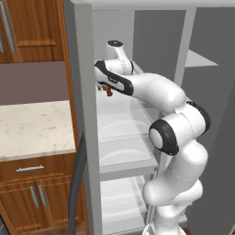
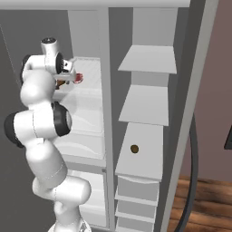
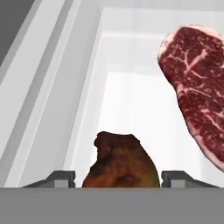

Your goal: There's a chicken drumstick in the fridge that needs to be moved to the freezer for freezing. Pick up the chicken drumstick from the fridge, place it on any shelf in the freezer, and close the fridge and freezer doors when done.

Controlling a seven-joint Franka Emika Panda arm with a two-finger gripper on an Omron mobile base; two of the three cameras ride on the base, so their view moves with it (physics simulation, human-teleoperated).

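Note:
The chicken drumstick [image 3: 120, 162], a dark brown lump, lies on a clear fridge shelf [image 3: 131, 100] directly between my fingertips. My gripper [image 3: 118, 178] stands around it, with each finger close beside it and a thin gap still showing on the left. From the base the arm reaches deep into the fridge [image 1: 121, 124], where the gripper [image 1: 106, 87] hovers over the drumstick [image 1: 109, 91]. The freezer [image 2: 145, 106] is the narrower compartment to the right, with solid white shelves. Both doors stand open: the fridge door [image 1: 85, 114] on the left and the freezer door [image 2: 197, 81] on the right.
A flat red slab of raw meat [image 3: 197, 83] lies on the same shelf just right of the drumstick and shows as red [image 2: 79, 78] from the base. A small brown round object [image 2: 134, 148] sits on a lower freezer shelf. A stone counter [image 1: 32, 128] and wooden cabinets stand left of the fridge door.

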